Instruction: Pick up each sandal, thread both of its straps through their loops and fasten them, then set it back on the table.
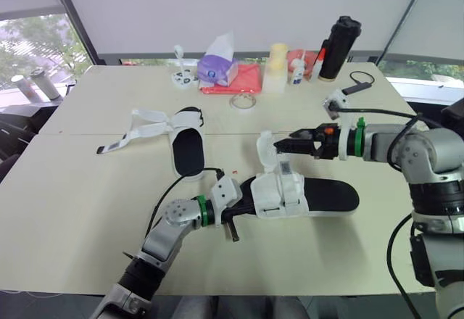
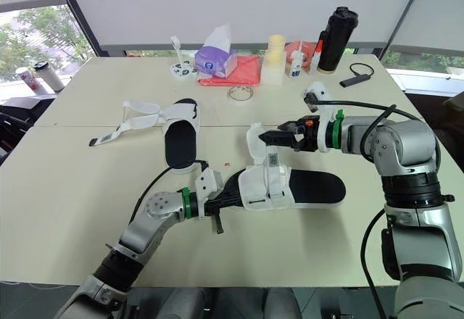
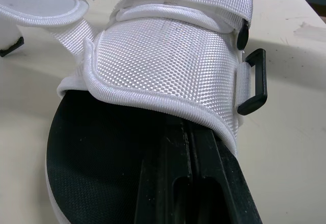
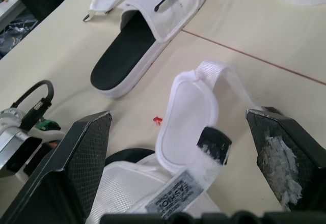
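The near sandal (image 1: pixel 319 194), black-soled with a white upper, lies on the table in front of me. My left gripper (image 1: pixel 239 206) is shut on its end, with the black fingers (image 3: pixel 204 183) lying on the footbed under the upper. One white strap flap (image 1: pixel 265 149) stands up from the upper. My right gripper (image 1: pixel 279 146) is open with that flap (image 4: pixel 189 107) between its fingers, not touching it. A black buckle loop (image 3: pixel 254 81) hangs at the side of the upper. The second sandal (image 1: pixel 187 147) lies farther off to the left, its straps (image 1: pixel 138 132) spread open.
Along the far edge stand a purple tissue box (image 1: pixel 216 69), a red cloth (image 1: pixel 245 80), a pale cup stack (image 1: pixel 277 65), small glue bottles (image 1: pixel 298 69) and a black bottle (image 1: pixel 339 47). A tape roll (image 1: pixel 243 101) and a black cable (image 1: pixel 357 85) lie nearer.
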Available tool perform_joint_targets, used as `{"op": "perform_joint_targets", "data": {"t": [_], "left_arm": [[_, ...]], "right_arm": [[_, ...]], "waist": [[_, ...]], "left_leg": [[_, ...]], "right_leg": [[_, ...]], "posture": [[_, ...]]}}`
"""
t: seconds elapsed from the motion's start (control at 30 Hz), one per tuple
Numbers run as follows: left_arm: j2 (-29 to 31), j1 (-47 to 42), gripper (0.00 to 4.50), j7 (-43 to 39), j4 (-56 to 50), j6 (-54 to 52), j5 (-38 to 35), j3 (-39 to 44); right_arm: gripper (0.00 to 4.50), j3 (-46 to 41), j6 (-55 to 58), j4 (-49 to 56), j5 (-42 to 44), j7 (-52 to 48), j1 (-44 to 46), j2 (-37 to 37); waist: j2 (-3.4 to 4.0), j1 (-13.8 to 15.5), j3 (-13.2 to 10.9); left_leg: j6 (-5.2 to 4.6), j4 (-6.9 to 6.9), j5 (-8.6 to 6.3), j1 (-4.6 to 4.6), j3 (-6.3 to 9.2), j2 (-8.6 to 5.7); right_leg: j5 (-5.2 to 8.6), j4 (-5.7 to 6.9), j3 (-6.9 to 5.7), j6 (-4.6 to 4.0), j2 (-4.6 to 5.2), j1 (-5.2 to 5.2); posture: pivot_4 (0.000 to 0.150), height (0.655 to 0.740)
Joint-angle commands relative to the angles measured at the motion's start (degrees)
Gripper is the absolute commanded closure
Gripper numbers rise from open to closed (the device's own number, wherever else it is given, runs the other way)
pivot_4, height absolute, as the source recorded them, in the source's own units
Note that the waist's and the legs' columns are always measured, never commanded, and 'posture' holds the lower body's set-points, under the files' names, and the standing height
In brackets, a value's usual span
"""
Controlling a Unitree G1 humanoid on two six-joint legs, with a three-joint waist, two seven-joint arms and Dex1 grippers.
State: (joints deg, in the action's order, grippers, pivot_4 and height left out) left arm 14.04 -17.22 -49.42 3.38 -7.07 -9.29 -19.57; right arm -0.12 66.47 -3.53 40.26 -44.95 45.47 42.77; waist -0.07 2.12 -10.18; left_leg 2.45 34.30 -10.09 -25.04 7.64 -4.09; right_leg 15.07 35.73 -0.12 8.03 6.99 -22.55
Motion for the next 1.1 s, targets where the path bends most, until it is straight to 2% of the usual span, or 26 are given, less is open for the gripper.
{"op": "perform_joint_targets", "data": {"t": [0.03, 0.6, 1.03, 1.1], "left_arm": [[0.16, 0.87, 4.50, 0.77, 1.56, -1.45, 1.50, -1.01], [0.04, 1.17, 4.50, 1.50, 1.08, -1.61, 1.47, -1.04], [-0.16, 1.24, 4.50, 1.37, 1.21, -1.57, 1.28, -1.14], [-0.20, 1.16, 4.50, 1.31, 1.29, -1.55, 1.31, -1.14]], "right_arm": [[0.02, 0.04, 0.13, 0.58, -0.70, -1.00, 0.31, 0.12], [0.02, 3.00, 0.38, -5.41, -5.88, -1.89, 0.73, -4.03], [0.02, 0.88, 0.66, -5.66, -6.09, -3.40, 0.89, -2.63], [0.54, 0.72, 0.66, -5.65, -6.13, -3.25, 0.88, -2.88]], "waist": [[0.00, -0.03, 0.00], [0.01, -0.06, 0.00], [0.01, -0.07, 0.00], [0.01, -0.07, 0.00]], "left_leg": [[0.00, 0.00, 0.00, 0.00, 0.00, 0.00], [0.01, 0.06, 0.02, 0.02, 0.00, -0.01], [0.02, 0.09, 0.02, 0.02, 0.00, -0.01], [0.02, 0.09, 0.02, 0.02, 0.01, -0.01]], "right_leg": [[0.00, 0.01, 0.00, 0.00, 0.00, 0.00], [0.00, 0.22, 0.02, 0.00, 0.00, -0.05], [0.00, 0.25, 0.02, 0.01, 0.00, -0.05], [0.00, 0.26, 0.02, 0.01, 0.00, -0.06]], "posture": [[0.150, 0.7400], [0.150, 0.7400], [0.150, 0.7400], [0.150, 0.7400]]}}
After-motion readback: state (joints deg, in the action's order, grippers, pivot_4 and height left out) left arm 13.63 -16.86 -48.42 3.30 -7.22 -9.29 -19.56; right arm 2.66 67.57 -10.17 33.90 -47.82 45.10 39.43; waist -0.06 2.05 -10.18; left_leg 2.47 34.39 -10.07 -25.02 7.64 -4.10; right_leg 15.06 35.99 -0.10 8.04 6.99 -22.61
